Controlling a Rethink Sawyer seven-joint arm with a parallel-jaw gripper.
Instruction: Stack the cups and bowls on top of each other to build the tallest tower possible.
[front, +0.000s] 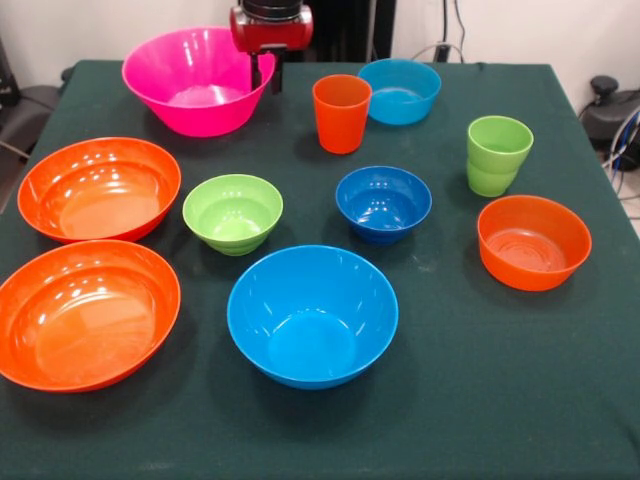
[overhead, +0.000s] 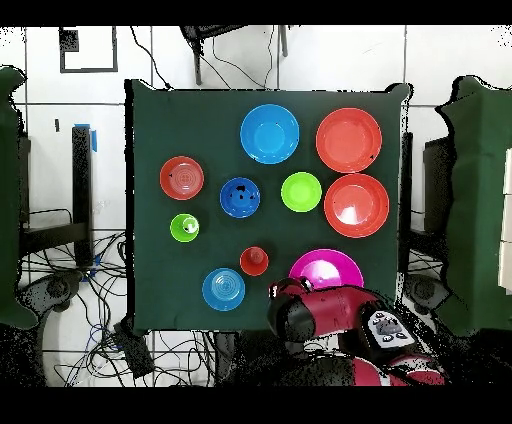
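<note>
Every bowl stands apart on the green cloth; none is piled in another. The large pink bowl (front: 198, 80) (overhead: 325, 270) is at the far side. My gripper (front: 266, 84) hangs over its right rim, open and empty. Beside it stand the orange cup (front: 341, 112) (overhead: 254, 261) and the light blue bowl (front: 400, 90). A single lime green cup stands at the right. The dark blue bowl (front: 383, 203) and lime green bowl (front: 232, 213) are mid-table. The large blue bowl (front: 312, 315), two large orange bowls (front: 99, 188) (front: 85, 312) and the small orange bowl (front: 533, 241) are nearer the camera.
The red arm (overhead: 300, 312) reaches in over the table's robot-side edge. Cables (overhead: 160, 345) lie on the floor beside the table. The green cloth (front: 470, 400) is bare at the front right.
</note>
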